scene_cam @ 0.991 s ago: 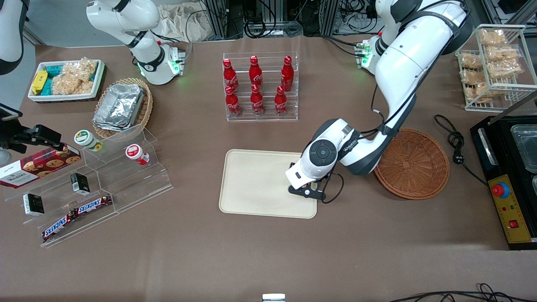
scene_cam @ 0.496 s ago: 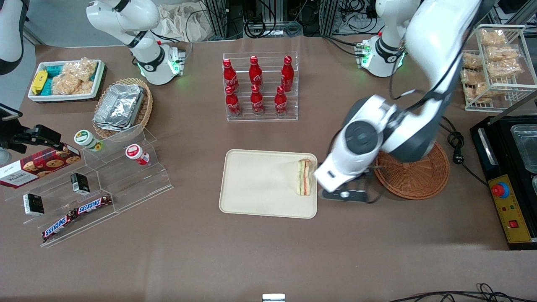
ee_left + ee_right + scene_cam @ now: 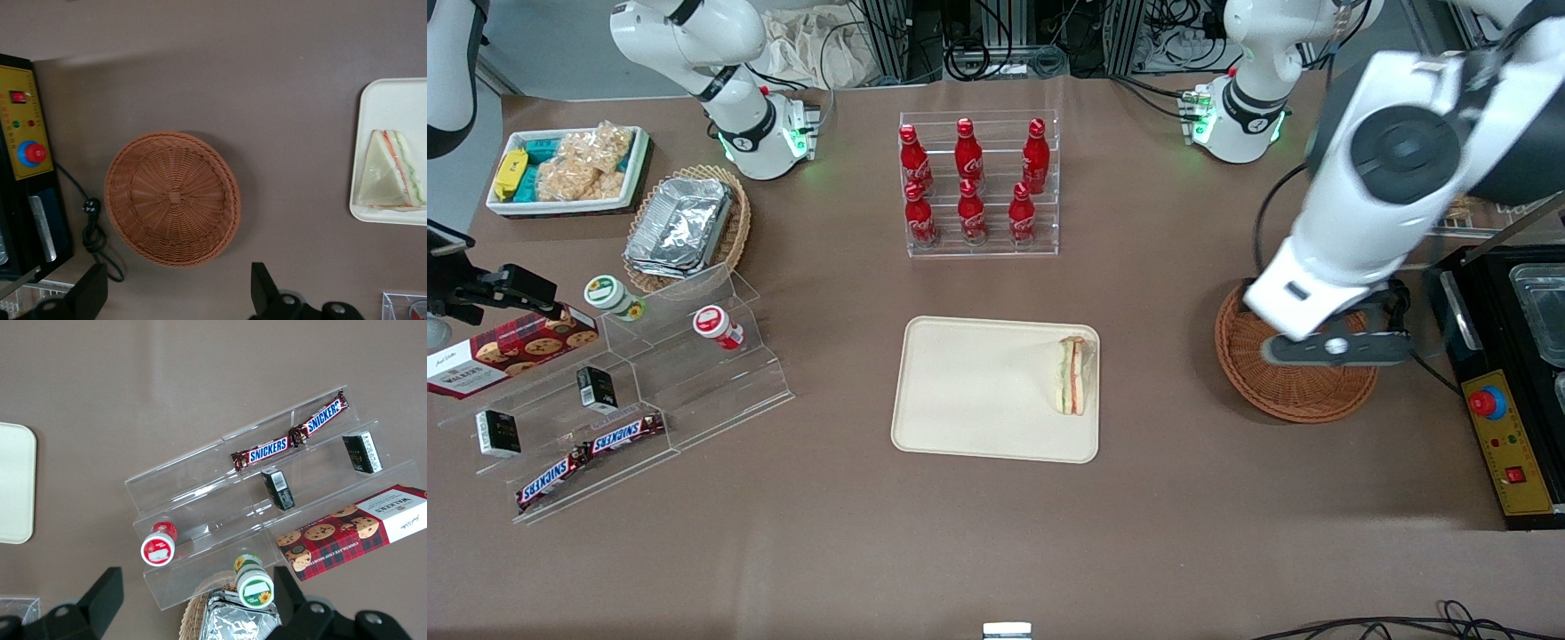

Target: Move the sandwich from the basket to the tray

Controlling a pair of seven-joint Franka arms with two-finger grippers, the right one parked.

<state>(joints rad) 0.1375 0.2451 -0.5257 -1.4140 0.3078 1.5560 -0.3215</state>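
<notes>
The wrapped triangular sandwich (image 3: 1073,376) (image 3: 390,179) lies on the cream tray (image 3: 969,391) (image 3: 393,100), close to the tray edge that faces the basket. Nothing lies in the reddish-brown wicker basket (image 3: 1294,396) (image 3: 172,197), which stands beside the tray toward the working arm's end of the table. My gripper (image 3: 1334,348) (image 3: 177,297) hangs high above the basket, open, with nothing between its black fingers (image 3: 263,290). The arm hides part of the basket in the front view.
A black machine with a red button (image 3: 1507,391) and its coiled power cable (image 3: 93,230) sit beside the basket. A rack of red cola bottles (image 3: 978,182) stands farther from the front camera than the tray. An acrylic snack stand (image 3: 649,382) sits toward the parked arm's end.
The gripper has let go of the sandwich on the tray, risen, and swung away sideways until it hangs over the basket. The sandwich stays where it was set down.
</notes>
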